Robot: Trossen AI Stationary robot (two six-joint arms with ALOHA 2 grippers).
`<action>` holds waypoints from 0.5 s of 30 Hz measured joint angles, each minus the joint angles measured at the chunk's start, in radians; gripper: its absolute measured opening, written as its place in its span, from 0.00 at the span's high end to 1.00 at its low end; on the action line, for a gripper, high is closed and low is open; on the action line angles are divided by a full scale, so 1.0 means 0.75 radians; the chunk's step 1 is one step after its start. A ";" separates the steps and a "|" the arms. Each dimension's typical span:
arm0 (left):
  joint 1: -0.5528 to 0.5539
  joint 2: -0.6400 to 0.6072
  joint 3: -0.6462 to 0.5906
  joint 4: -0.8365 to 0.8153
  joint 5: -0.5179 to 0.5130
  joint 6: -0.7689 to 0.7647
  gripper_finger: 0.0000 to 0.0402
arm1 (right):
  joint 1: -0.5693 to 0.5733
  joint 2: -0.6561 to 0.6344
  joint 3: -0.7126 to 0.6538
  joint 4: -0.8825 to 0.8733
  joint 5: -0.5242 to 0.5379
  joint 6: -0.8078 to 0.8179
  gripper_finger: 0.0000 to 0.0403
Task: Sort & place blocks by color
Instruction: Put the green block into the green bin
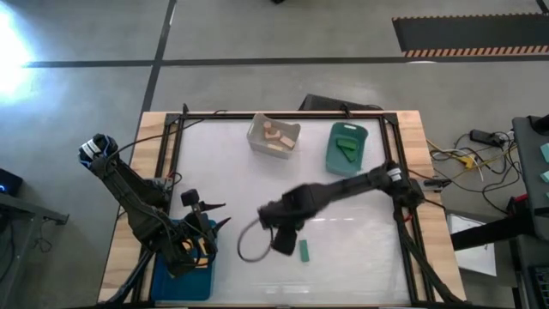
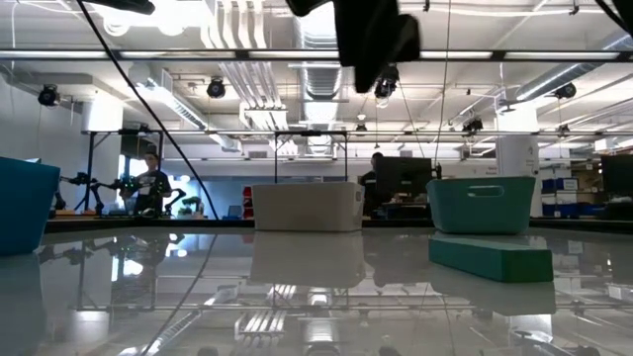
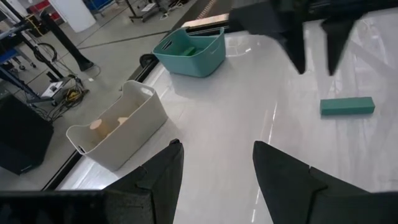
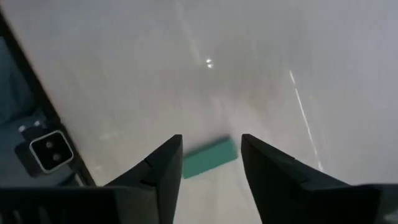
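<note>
Your right gripper (image 4: 211, 171) hangs above the white table (image 1: 343, 249) with its two dark fingers spread apart and nothing between them. Seen from the right wrist, a green bar block (image 4: 210, 157) lies flat on the table below, showing in the gap between those fingers, apart from them. From above, that same block (image 1: 304, 250) sits just beside the right gripper (image 1: 281, 242), toward the table's front edge, and from table height it lies alone on the glossy surface (image 2: 491, 256).

Farther out, toward the back of the table, you have two bins side by side: an off-white bin (image 1: 273, 137) holding pale tan wooden blocks (image 1: 274, 134), and a green bin (image 1: 346, 148) holding green blocks (image 1: 349, 147).

Your left gripper (image 3: 214, 168) waits at the table's front left, over the blue bin (image 1: 182, 279), its fingers also parted and empty. From its wrist you see the right arm's fingers (image 3: 297, 53) above the green bar.
</note>
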 joint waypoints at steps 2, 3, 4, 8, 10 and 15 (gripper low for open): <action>-0.001 0.000 0.000 0.000 0.000 0.010 0.56 | 0.052 0.000 -0.021 -0.001 0.035 0.125 0.60; 0.000 0.000 0.000 0.000 0.000 0.011 0.56 | 0.075 0.000 -0.030 0.000 0.056 0.186 0.58; 0.000 0.000 0.000 0.000 0.000 0.012 0.56 | 0.097 0.000 -0.038 0.000 0.083 0.246 0.56; 0.000 0.000 0.000 0.000 0.000 0.010 0.56 | 0.178 0.000 -0.083 0.001 0.206 0.498 0.50; 0.000 0.000 0.000 0.000 0.000 0.010 0.56 | 0.209 0.000 -0.120 0.001 0.236 0.631 0.47; 0.000 0.000 0.000 0.000 0.000 0.083 0.56 | 0.258 0.001 -0.253 0.001 0.241 0.965 0.42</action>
